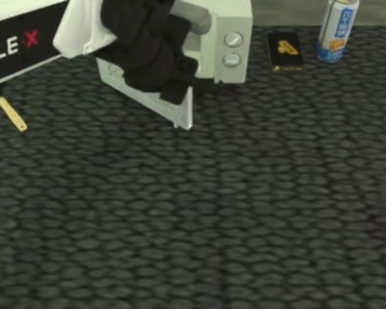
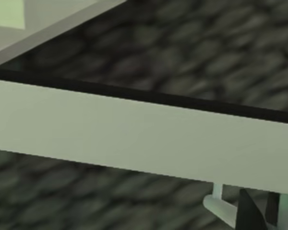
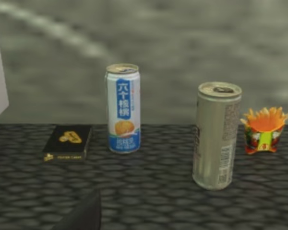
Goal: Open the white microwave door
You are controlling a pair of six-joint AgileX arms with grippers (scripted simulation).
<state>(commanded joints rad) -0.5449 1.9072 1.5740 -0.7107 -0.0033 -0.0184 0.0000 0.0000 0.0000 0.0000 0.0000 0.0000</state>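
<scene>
- Already the white microwave door [image 1: 156,98] stood swung well out from the microwave [image 1: 226,26], directly under the left gripper [image 1: 170,80]; its grip could not be told.
- Judged mostly done; only further swing remained.
- Right arm out of top view.

left arm [image 1: 148,45] covering most of the white microwave door [image 1: 180,109], white can [image 1: 336,29] top cut off

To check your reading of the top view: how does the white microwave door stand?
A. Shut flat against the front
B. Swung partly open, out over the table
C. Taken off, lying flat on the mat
B: the white microwave door angles out from the microwave front, with the left arm over it.
</scene>
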